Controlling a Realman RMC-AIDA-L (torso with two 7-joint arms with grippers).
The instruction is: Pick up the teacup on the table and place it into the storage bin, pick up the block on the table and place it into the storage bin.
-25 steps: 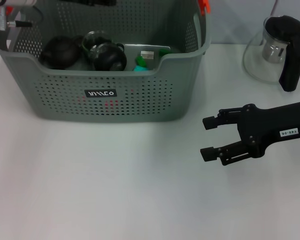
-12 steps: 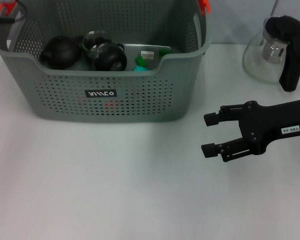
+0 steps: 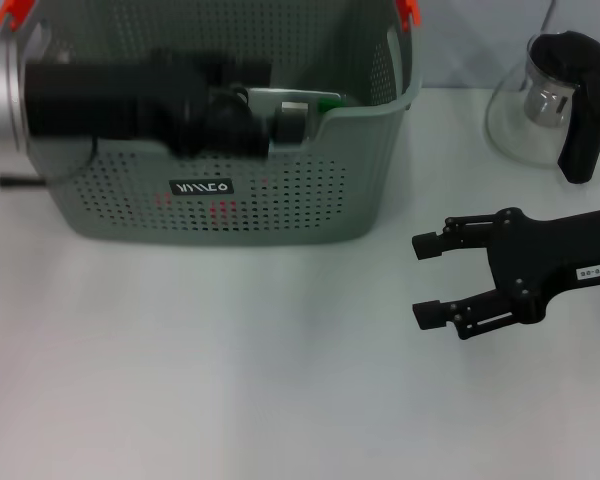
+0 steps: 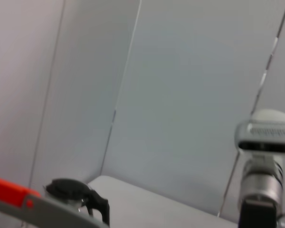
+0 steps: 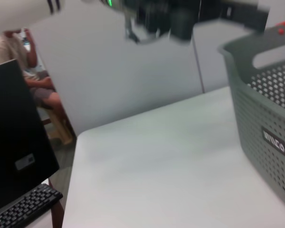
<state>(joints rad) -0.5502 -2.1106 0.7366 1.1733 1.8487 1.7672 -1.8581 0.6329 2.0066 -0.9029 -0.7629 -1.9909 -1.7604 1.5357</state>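
- The right pincer is hovering low over the white surface, its two black fingers spread wide apart and gripping nothing.
- The storage bin, grey-green and perforated with a small black label on its front wall, is sitting on the surface well off to that pincer's open side, up and away from its fingertips; the two are not touching.
- The left pincer is reaching across the top of the storage bin at the end of a blurred black and silver arm; whether its fingers are spread or closed I cannot tell, nor whether it is gripping anything.
- That arm is covering most of the bin's inside, so the teacup and the block cannot be made out; only a pale flat item with a green edge is showing just past the left pincer's tip.
- An orange handle clip is sitting on the bin's rim above the right pincer.
- A glass teapot with a black handle is standing on the surface behind the right pincer's arm, apart from the bin.
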